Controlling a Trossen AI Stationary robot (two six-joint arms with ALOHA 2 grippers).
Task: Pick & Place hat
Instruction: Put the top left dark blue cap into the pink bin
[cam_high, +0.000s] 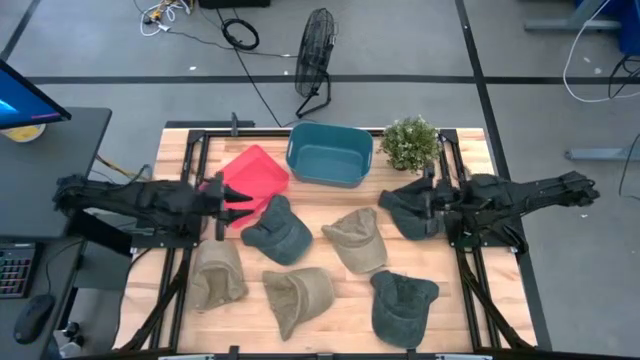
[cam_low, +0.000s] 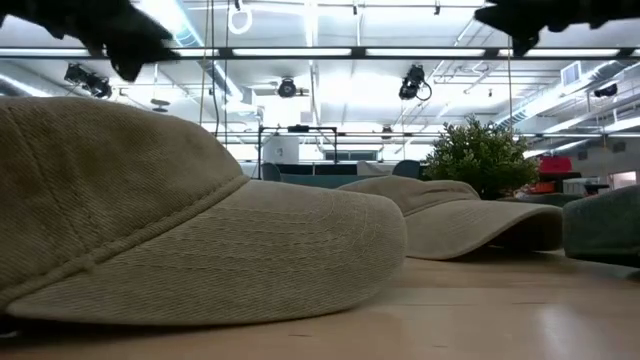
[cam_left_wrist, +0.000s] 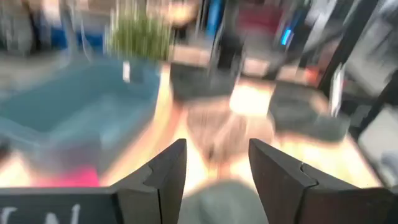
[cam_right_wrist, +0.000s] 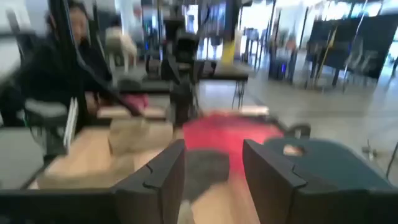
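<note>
Several caps lie crown up on the wooden table. Three are dark green: one mid-table (cam_high: 277, 232), one at the right (cam_high: 400, 212), one near the front (cam_high: 402, 305). Three are tan (cam_high: 357, 238) (cam_high: 218, 272) (cam_high: 297, 295). My left gripper (cam_high: 232, 203) is open and raised between the red bin and the mid-table green cap (cam_left_wrist: 217, 200). My right gripper (cam_high: 428, 207) is open and raised over the right green cap's edge; its wrist view looks toward a dark cap (cam_right_wrist: 205, 168). Both grippers show high up in the low view (cam_low: 125, 45) (cam_low: 525, 20).
A red bin (cam_high: 255, 175) and a teal bin (cam_high: 330, 153) stand at the table's far side, with a potted plant (cam_high: 410, 143) to their right. Tan caps (cam_low: 180, 220) (cam_low: 450, 215) fill the low view. A person sits beyond the table's left side (cam_right_wrist: 62, 56).
</note>
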